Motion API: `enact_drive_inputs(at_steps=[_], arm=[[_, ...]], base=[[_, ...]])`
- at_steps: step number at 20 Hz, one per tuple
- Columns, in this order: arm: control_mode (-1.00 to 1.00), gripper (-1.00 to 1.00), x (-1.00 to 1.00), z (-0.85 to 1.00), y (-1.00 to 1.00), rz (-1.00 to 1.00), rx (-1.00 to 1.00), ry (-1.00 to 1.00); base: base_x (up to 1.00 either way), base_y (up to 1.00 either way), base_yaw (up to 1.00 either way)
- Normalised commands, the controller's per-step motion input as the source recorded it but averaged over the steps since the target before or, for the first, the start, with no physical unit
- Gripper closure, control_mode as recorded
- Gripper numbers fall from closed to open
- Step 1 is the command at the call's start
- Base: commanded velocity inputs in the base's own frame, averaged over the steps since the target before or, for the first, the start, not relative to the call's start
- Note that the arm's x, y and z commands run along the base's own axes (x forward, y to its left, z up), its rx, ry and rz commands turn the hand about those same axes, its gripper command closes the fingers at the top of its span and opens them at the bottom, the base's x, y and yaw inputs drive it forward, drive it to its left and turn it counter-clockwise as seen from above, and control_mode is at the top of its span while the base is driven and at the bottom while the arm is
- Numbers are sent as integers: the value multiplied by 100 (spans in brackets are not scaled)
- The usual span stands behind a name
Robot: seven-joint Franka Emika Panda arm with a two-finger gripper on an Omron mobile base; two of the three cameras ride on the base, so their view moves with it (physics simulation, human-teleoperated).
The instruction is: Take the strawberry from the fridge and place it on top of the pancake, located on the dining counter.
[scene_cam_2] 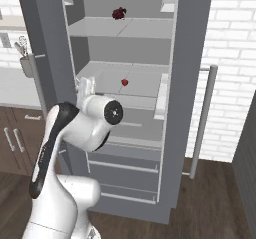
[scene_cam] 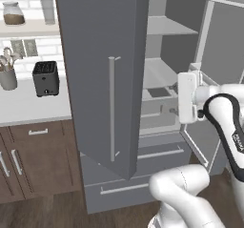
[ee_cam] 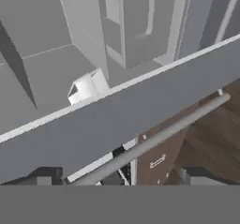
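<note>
The tiny bright red rounded strawberry [scene_cam_2: 124, 82] sits alone on a pale grey middle shelf [scene_cam_2: 140, 85] inside the tall matte grey two-door fridge [scene_cam_2: 192, 58], a little back from the shelf's front edge and about midway between its sides, where an arm coming through the doorway can reach it. A darker maroon lumpy item [scene_cam_2: 118, 13] rests on the shelf above, close to that shelf's back edge. Both doors stand swung wide, which leaves the interior exposed. The white arm's two-finger gripper [scene_cam: 170, 110] hovers at the fridge opening, just in front of the lower shelves and well short of the fruit; its jaws are spread wide and pinch nothing, apparently readied for a grasp. From the hand camera, a grey door edge [ee_cam: 117, 124] and its long thin bar handle [ee_cam: 154, 141] cross the foreground. The fetching step looks barely begun: the fruit is untouched. Beside the fridge, a white wall counter [scene_cam: 28, 108] carries a small black toaster [scene_cam: 45, 78].
</note>
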Motion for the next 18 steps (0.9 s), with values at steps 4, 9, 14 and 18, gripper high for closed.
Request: enact_drive_inputs(at_steps=[4, 9, 14, 18], arm=[[-100, -100, 100, 0, -9, 12, 10, 33], [-100, -100, 100, 0, 7, 16, 0, 20], [-100, -100, 82, -2, 23, 13, 0, 5], [-100, -100, 56, -14, 47, 10, 0, 3]], base=[[0, 0, 0], [0, 0, 0], [0, 0, 0], [0, 0, 0]])
